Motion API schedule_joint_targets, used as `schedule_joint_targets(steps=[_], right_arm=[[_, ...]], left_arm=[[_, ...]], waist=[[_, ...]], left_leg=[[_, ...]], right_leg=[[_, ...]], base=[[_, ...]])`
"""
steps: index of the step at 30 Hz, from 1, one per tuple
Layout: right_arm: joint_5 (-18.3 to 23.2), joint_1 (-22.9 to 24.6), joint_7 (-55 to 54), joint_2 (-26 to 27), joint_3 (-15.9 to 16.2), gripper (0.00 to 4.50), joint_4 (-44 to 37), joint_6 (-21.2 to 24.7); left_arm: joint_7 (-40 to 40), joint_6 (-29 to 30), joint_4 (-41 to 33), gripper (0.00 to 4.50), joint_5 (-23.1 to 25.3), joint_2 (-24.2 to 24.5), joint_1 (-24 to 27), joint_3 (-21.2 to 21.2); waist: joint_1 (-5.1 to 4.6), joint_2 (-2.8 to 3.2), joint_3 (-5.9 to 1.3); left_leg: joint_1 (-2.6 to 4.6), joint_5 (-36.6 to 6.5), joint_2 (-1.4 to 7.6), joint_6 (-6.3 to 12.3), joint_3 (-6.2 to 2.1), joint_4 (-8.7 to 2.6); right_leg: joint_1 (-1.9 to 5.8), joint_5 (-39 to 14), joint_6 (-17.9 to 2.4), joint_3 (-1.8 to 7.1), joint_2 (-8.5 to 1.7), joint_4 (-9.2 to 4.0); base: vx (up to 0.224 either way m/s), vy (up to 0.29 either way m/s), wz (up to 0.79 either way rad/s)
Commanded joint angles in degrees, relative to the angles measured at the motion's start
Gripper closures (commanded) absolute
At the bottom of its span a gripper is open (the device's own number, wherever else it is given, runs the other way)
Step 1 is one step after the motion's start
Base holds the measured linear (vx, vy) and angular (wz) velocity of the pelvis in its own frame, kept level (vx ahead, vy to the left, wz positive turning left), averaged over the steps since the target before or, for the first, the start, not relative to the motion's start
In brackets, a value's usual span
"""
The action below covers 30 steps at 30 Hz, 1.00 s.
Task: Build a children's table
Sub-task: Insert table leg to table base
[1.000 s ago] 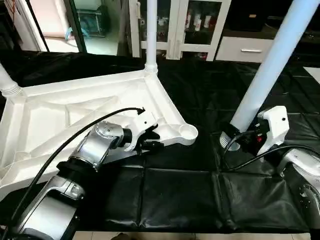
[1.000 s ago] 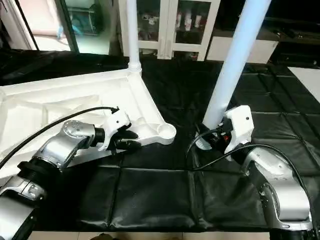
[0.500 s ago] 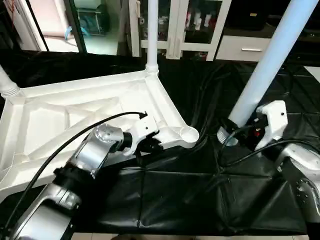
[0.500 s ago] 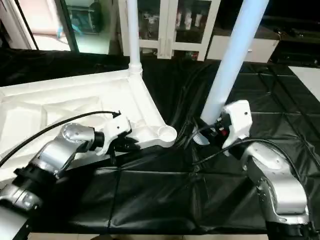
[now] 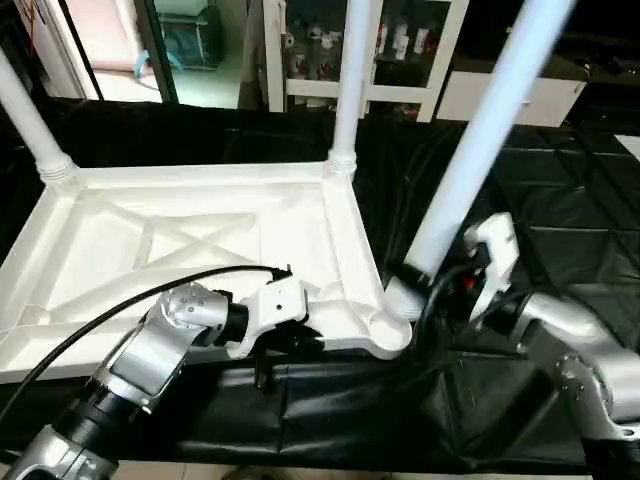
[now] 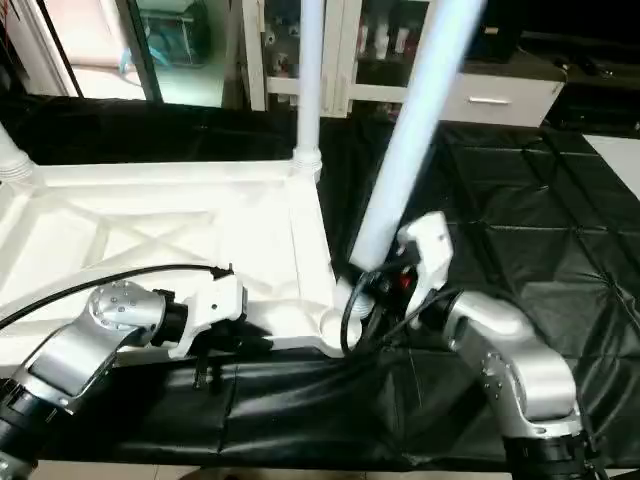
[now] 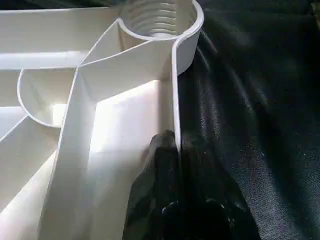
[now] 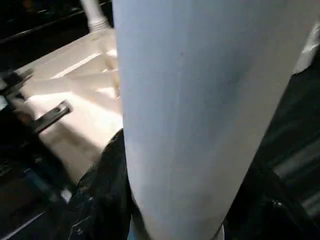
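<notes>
A: How far along is the children's table?

B: The top lies underside up on the black work table. Two legs stand in the far corner sockets.

A: And the third?

B: The right gripper holds a third leg, tilted, its foot at the near corner socket, probably not seated. The left gripper pinches the near rim tight. A fourth leg remains.

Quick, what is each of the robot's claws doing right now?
Left claw: shut on the raised rim of the white plastic square tabletop.
Right claw: closed around the long white tube leg, near its lower end.
</notes>
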Motion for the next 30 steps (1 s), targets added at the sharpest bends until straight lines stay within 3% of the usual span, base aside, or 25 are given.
schedule_joint_targets(steps=[1,5,10,15,18,23,30], right_arm=[[1.3,0.2,1.5,-0.8,0.2,2.63,0.0,1.2],[1.9,0.4,3.7,-1.9,1.6,2.63,0.1,2.4],[1.2,-0.8,3.7,-1.4,1.6,2.63,1.5,1.7],[-1.3,-1.7,3.2,-0.4,2.9,2.63,4.4,-1.1],[-2.1,-2.4,2.7,0.2,3.1,2.63,6.0,-2.2],[-3.5,-3.9,2.0,1.3,3.6,2.63,8.9,-4.0],[-5.0,-5.0,4.3,1.5,6.3,2.63,12.3,-4.4]], left_arm=[[0.7,0.3,-1.0,4.47,-0.6,-1.2,1.0,-0.9],[3.1,0.6,-0.6,4.47,0.3,-2.3,0.9,-0.4],[4.1,0.8,0.1,4.47,0.9,-2.6,0.2,-0.1],[3.7,0.9,0.0,4.47,1.0,-2.9,0.1,-0.4],[3.6,0.8,0.1,4.47,1.1,-2.9,0.0,-0.5],[3.5,0.9,0.6,4.47,1.2,-3.0,-0.3,-0.4],[3.6,1.2,1.2,4.47,1.4,-3.0,-0.7,-0.2]], waist=[[-0.03,-0.92,-2.96],[0.05,-1.18,-3.06],[0.02,-0.97,-3.16],[-0.06,-1.02,-3.24],[-0.15,-0.65,-3.14],[-0.30,-0.77,-3.12],[-0.62,-0.89,-2.75]], left_leg=[[0.90,-10.2,5.96,0.72,-2.82,-5.01],[0.87,-8.8,5.92,1.19,-2.76,-4.92],[0.91,-8.8,5.85,1.00,-2.78,-4.81],[0.94,-8.6,5.82,0.85,-2.64,-4.76],[0.97,-9.4,5.81,0.46,-2.73,-4.85],[0.91,-9.6,5.81,0.57,-2.76,-4.88],[0.97,-12.2,5.82,0.08,-2.90,-5.01]], right_leg=[[1.77,-17.8,-9.9,3.97,-6.70,-4.70],[1.74,-17.3,-9.5,3.95,-6.68,-4.69],[1.69,-17.9,-9.5,3.91,-6.70,-4.72],[1.62,-16.2,-10.0,3.94,-6.58,-4.63],[1.59,-16.7,-10.2,3.88,-6.53,-4.64],[1.72,-16.0,-10.5,3.92,-6.49,-4.60],[1.55,-20.3,-9.8,3.99,-6.58,-5.08]], base=[[0.000,0.000,0.00],[0.000,0.000,0.00],[0.000,0.000,0.00],[0.000,0.000,0.00],[0.000,0.000,0.00],[0.000,0.000,0.00],[0.000,0.000,0.00]])
